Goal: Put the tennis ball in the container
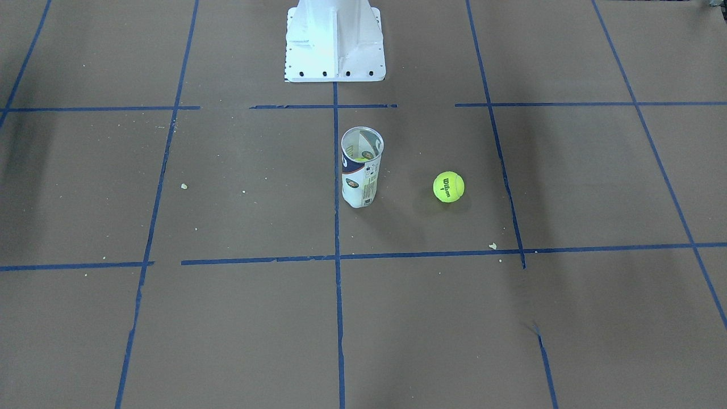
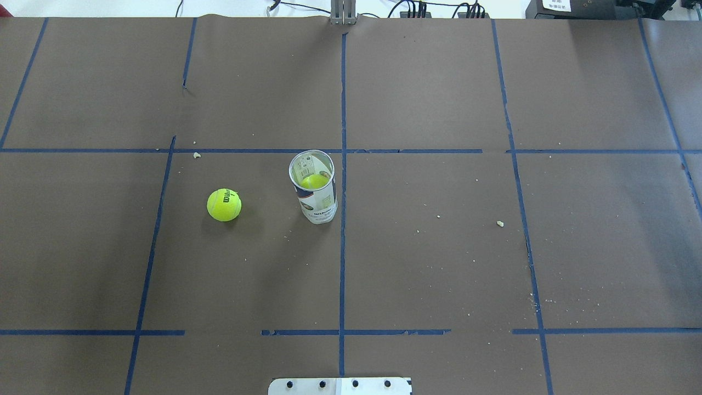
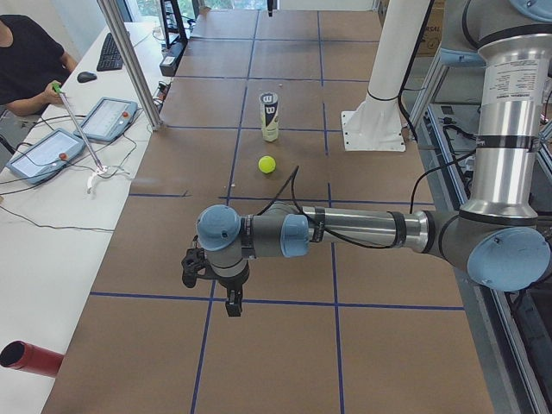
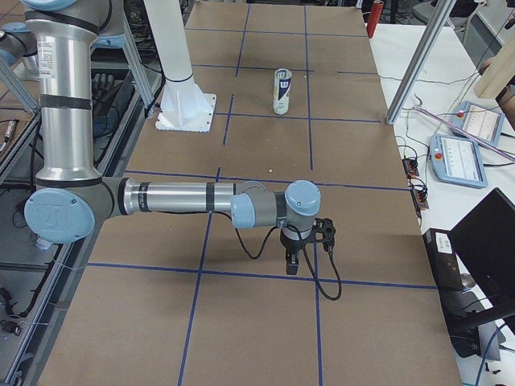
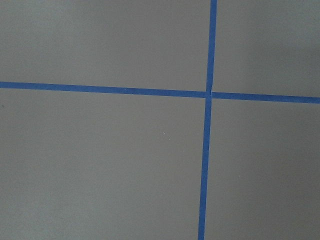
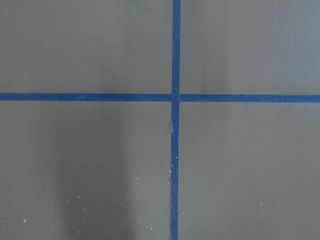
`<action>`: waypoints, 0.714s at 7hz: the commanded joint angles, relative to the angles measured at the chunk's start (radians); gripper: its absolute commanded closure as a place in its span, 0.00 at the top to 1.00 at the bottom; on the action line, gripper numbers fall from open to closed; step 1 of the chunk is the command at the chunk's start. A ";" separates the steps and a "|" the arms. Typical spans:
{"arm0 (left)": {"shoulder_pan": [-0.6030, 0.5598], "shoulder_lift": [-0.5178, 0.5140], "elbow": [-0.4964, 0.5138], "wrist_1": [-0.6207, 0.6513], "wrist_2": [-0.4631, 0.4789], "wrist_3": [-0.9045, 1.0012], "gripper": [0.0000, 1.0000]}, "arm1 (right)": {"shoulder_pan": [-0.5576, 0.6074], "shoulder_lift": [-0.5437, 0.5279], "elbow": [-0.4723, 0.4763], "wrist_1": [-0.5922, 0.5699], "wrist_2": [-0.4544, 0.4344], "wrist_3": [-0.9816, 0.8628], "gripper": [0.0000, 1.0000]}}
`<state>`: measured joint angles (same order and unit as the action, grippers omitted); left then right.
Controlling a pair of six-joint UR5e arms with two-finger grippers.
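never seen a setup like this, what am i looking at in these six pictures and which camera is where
It is a robot with two arms on a white base, at a brown table marked with blue tape. Two pictures look down on the table: one faces the robot, one is from behind it. Two are shot from the table's ends and show the arms, each ending in a grasping tool: the left tool and the right tool. Both hang over the table and seem to hold nothing. The last two come from wrist cameras and show only table and tape. A tennis ball lies near an upright, open container with another ball inside.
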<state>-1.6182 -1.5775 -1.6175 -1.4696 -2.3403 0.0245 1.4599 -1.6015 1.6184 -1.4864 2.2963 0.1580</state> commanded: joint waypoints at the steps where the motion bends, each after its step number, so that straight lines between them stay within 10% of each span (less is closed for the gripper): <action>1: 0.003 -0.009 -0.013 0.002 -0.004 -0.004 1.00 | 0.000 0.000 0.000 0.000 0.000 0.000 1.00; 5: 0.200 -0.131 -0.371 0.089 -0.005 -0.371 1.00 | 0.000 0.000 0.000 0.000 0.000 0.000 1.00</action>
<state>-1.5198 -1.6732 -1.8432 -1.4133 -2.3424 -0.1635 1.4603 -1.6015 1.6183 -1.4864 2.2964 0.1580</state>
